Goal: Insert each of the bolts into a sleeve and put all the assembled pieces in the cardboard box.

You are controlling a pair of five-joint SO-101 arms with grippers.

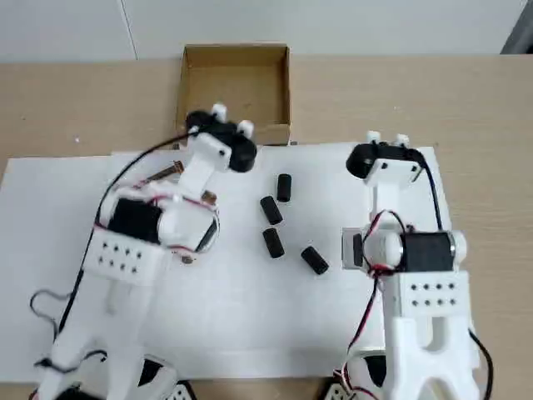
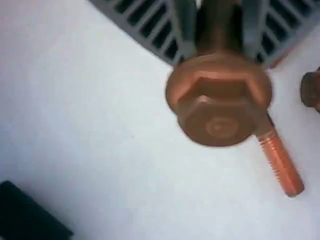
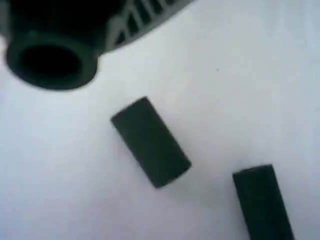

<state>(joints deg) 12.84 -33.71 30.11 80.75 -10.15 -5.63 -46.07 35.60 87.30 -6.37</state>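
My left gripper (image 2: 220, 30) is shut on a copper bolt (image 2: 219, 102) whose hex head faces the camera. In the high view this gripper (image 1: 193, 250) hangs over the left part of the white paper. Another bolt (image 2: 280, 167) lies on the paper just below the held one, and a third bolt (image 2: 311, 90) is beside it. My right gripper (image 3: 50, 40) is shut on a black sleeve (image 3: 50, 62), open end toward the camera; in the high view the right gripper (image 1: 354, 248) is right of the loose sleeves. Several black sleeves (image 1: 273, 242) lie mid-paper. The cardboard box (image 1: 179, 92) stands at the back.
The white paper sheet (image 1: 250, 317) covers most of the wooden table. Two loose bolts (image 1: 162, 175) lie near the left arm's elbow. Two sleeves (image 3: 150, 142) lie close under the right gripper. Both arm bases stand at the front edge.
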